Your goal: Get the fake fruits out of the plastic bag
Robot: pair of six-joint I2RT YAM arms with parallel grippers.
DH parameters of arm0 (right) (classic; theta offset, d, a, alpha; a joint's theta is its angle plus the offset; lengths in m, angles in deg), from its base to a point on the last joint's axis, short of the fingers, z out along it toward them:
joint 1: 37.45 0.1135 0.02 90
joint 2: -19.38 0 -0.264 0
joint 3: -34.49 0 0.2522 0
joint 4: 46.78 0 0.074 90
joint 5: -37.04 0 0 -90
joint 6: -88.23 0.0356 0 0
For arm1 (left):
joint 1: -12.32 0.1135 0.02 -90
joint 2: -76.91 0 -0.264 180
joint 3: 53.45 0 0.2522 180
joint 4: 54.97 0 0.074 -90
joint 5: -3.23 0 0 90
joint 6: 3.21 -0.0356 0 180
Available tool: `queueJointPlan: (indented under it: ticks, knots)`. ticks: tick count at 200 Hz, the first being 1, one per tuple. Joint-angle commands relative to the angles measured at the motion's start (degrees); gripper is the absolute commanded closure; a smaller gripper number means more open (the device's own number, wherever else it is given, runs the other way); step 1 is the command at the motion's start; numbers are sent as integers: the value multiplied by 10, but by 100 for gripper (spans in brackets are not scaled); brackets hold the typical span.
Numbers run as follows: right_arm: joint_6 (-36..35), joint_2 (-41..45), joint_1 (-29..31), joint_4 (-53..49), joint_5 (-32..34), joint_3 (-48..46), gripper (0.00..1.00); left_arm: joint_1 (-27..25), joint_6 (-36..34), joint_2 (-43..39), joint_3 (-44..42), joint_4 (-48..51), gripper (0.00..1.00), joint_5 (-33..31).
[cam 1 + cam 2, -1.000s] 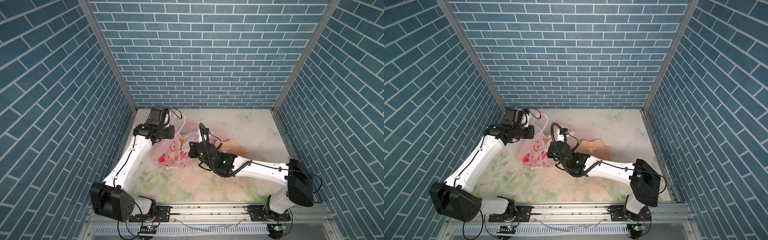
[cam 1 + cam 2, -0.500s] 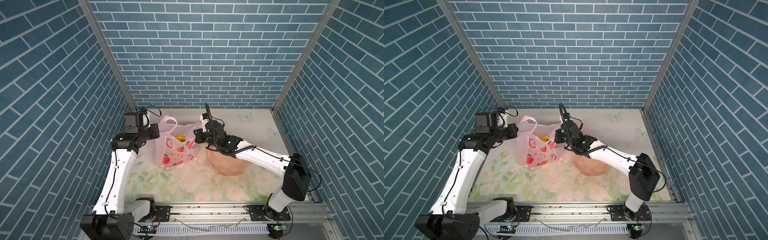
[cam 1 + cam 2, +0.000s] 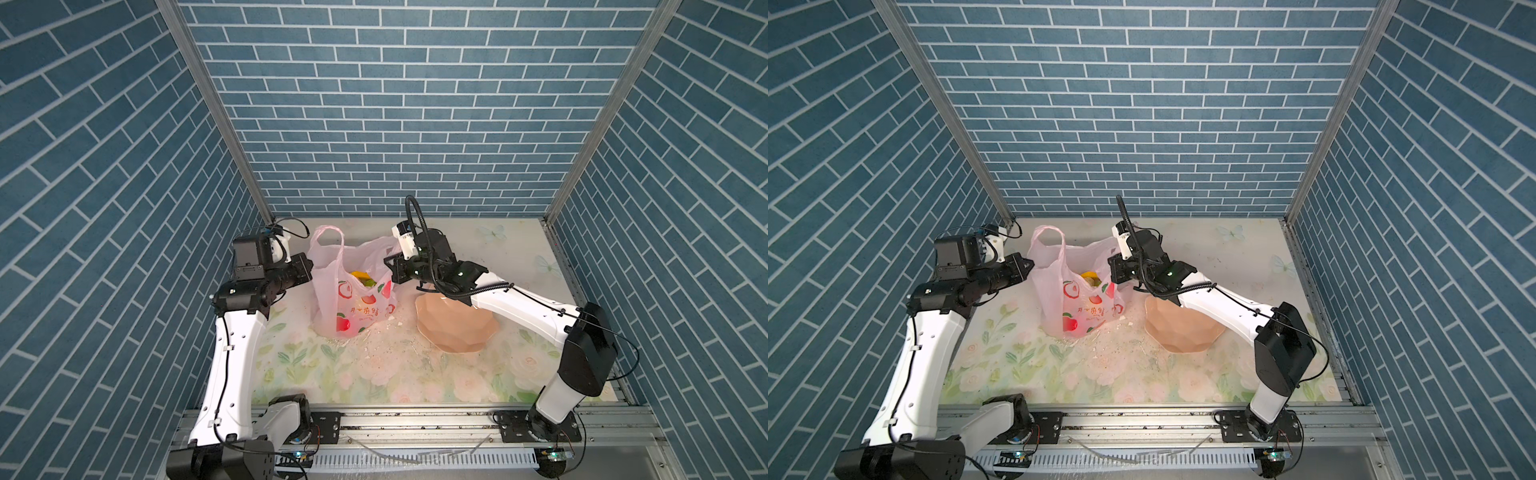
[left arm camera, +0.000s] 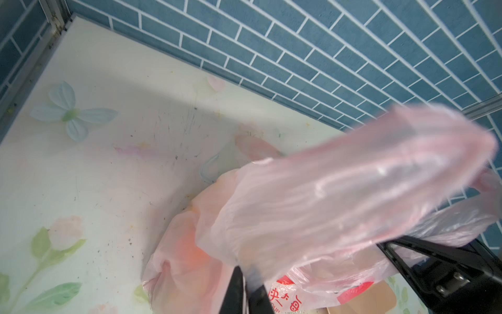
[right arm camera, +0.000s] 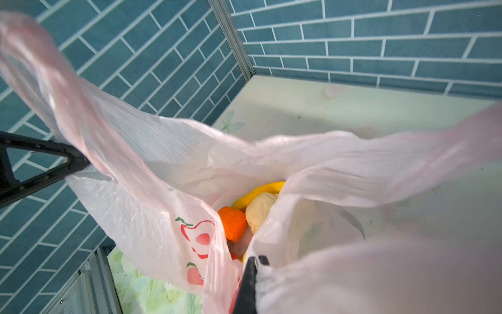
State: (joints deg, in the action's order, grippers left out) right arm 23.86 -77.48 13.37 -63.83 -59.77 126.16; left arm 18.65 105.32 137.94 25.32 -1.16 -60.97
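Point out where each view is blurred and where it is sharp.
Left wrist view: the bag smears into a soft pink blur near the lens, while the table behind is fairly crisp. Right wrist view: the plastic closest to the lens is blurred, but the orange fruit and banana inside are sharp. Both top views: sharp throughout.

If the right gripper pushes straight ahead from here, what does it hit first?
The plastic bag itself: the right gripper is shut on its rim. Past that film, the orange fruit and the cream fruit inside look roughly in line, though depth is unclear.
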Motion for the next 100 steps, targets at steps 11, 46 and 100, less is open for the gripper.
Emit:
queueJointPlan:
  ticks: [11, 46, 100]
  knots:
    - [32, 5, 3, 41, -17, -56, 100, 3, 38, -32, -47, -14, 70, 45]
    - [43, 11, 10, 58, -14, -71, 100, 2, 54, -86, -51, 30, 43, 52]
    - [50, 24, 16, 66, -11, -76, 100, -25, 44, -157, 4, 135, 32, 6]
